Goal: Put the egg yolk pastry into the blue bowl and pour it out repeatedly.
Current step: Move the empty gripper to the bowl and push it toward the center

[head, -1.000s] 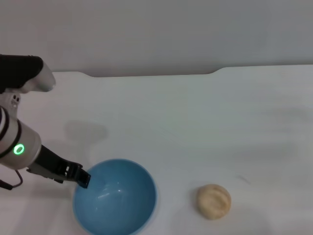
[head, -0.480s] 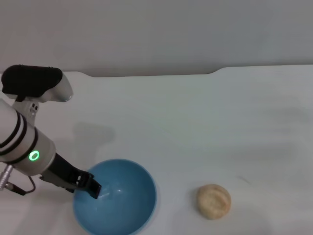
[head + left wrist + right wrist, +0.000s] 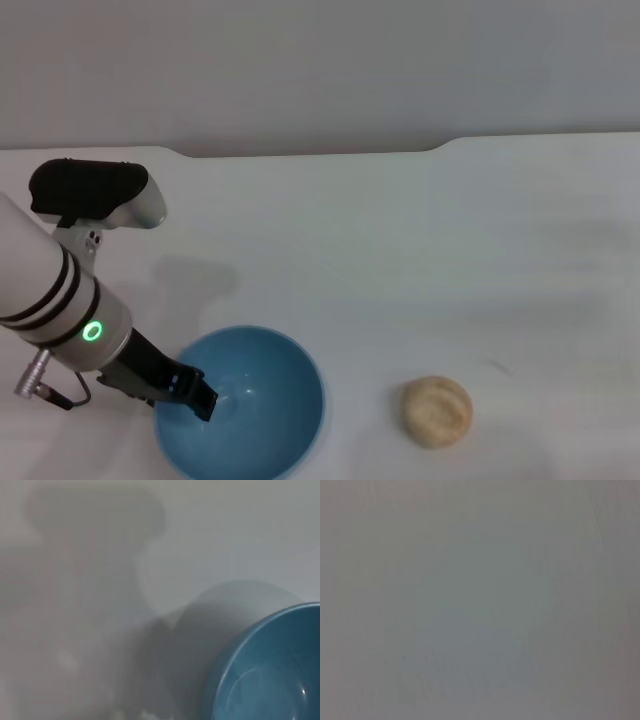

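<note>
On the white table (image 3: 400,230) sit one glossy sky-blue round bowl (image 3: 265,420) at the near left and one small pale tan round egg yolk pastry (image 3: 437,410) to its right, apart from it and outside it. One left gripper (image 3: 200,398) reaches over the bowl's left rim; whether its jaws are open, I cannot tell. Only the head view shows the pastry and the arm. Left wrist view shows just the bowl's rim (image 3: 260,630) and shadowed table. Right wrist view shows only plain grey.

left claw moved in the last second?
Yes. In the head view the left claw has gone from the blue bowl's left rim to inside it, toward the egg yolk pastry, which has stayed put.
</note>
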Action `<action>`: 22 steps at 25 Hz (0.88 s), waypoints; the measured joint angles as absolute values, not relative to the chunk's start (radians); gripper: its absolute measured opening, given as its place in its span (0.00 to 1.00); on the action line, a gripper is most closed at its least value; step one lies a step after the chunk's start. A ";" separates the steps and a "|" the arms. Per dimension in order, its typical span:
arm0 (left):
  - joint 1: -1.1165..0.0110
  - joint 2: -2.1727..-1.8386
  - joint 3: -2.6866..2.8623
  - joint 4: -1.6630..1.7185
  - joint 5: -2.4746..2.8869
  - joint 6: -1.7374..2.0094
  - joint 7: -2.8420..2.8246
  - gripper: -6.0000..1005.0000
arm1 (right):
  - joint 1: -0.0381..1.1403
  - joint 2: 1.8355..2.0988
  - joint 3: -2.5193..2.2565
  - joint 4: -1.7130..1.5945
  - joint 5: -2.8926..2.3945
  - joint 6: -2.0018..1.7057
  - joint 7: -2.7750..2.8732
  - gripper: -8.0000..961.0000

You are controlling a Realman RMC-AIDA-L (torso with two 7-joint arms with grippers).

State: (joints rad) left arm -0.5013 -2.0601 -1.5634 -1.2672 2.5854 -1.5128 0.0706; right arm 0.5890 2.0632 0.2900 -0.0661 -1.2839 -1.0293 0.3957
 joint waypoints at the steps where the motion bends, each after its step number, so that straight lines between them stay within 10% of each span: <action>1: -0.506 -2.060 -1.560 -1.256 2.585 -1.505 0.071 0.57 | 0.589 2.063 0.290 -0.067 -1.284 -1.029 0.396 0.53; 8: -0.514 -2.060 -1.550 -1.233 2.583 -1.487 0.072 0.56 | 0.586 2.063 0.290 -0.070 -1.284 -1.029 0.396 0.53; 22: -0.522 -2.060 -1.558 -1.224 2.549 -1.476 0.094 0.16 | 0.583 2.062 0.290 -0.088 -1.284 -1.038 0.396 0.53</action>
